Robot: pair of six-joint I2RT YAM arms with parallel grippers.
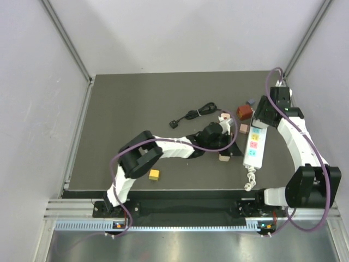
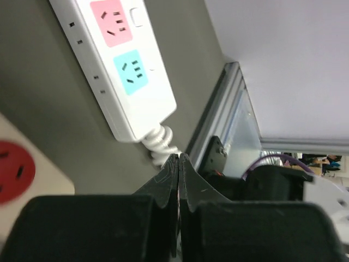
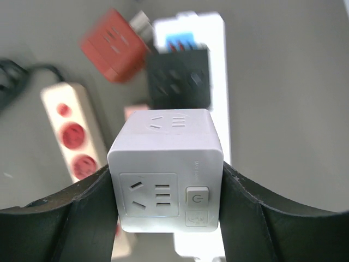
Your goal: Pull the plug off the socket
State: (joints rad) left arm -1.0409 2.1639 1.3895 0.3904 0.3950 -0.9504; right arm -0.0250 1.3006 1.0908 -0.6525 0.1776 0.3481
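Right claw (image 3: 166, 176) is clamped on the white cube plug (image 3: 163, 139), one finger on each side face, with the socket face and button toward the wrist cam. In the top view it's at the 12 o'clock end of the white power strip (image 1: 253, 148). The cube's prongs are clear of the strip.

The strip lies on the 3 o'clock side of the surface (image 1: 136, 103), running 12 to 6. Its coiled cord (image 1: 250, 177) trails off the 6 o'clock end.

Left claw (image 2: 179, 164) is clenched with its fingers pressed together and nothing between them. It sits near the strip at the strip's 9 o'clock.

- Red cube (image 1: 244, 112): 9 o'clock of the right claw, just beside it.
- Black cube (image 3: 180, 79): over the strip's far part in the right wrist view.
- Beige strip (image 3: 73, 131): has red sockets, 9 o'clock of the white strip.
- Black cable (image 1: 193, 114): 9 o'clock of the red cube, well apart.
- Yellow block (image 1: 154, 174): 7 o'clock from the surface centre, near the front edge.
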